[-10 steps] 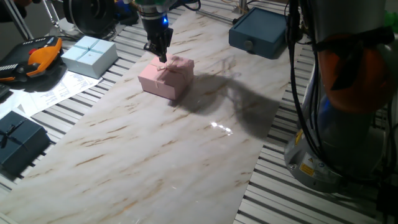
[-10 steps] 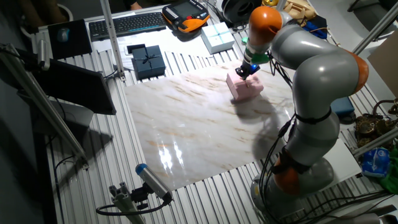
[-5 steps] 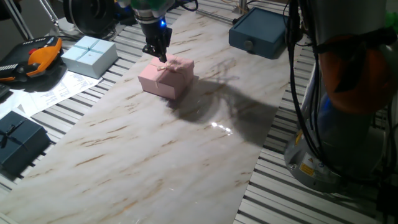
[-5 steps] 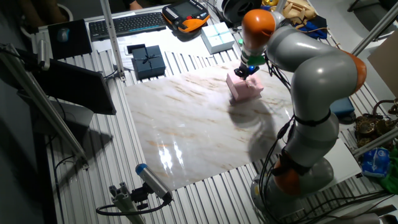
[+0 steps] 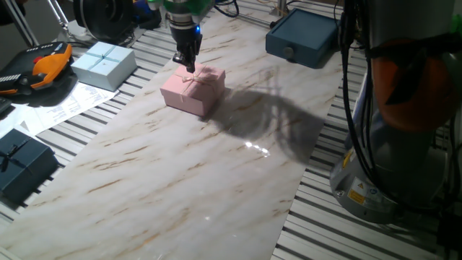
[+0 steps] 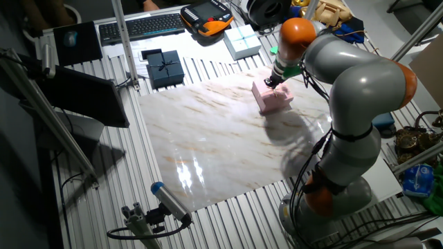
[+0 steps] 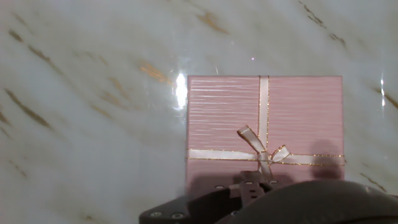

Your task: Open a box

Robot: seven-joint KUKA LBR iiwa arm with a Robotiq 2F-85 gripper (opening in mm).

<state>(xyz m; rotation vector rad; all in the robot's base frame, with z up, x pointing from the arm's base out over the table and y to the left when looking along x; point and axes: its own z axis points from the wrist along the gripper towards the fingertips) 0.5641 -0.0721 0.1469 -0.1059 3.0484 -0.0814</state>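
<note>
The hand (image 5: 187, 63) has shifted slightly right above the box (image 5: 193, 90), hovering at the ribbon bow (image 7: 264, 149); grip state cannot be determined. Box sits lidded on the counter (image 5: 180, 180). Opening not begun.

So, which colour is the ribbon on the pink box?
Cream with gold edging; the ribbon shows best in the hand view.

Glossy marble-patterned tabletop (image 5: 216, 173) on a slatted metal bench (image 6: 228, 214), bright lamp glare on the marble
</note>
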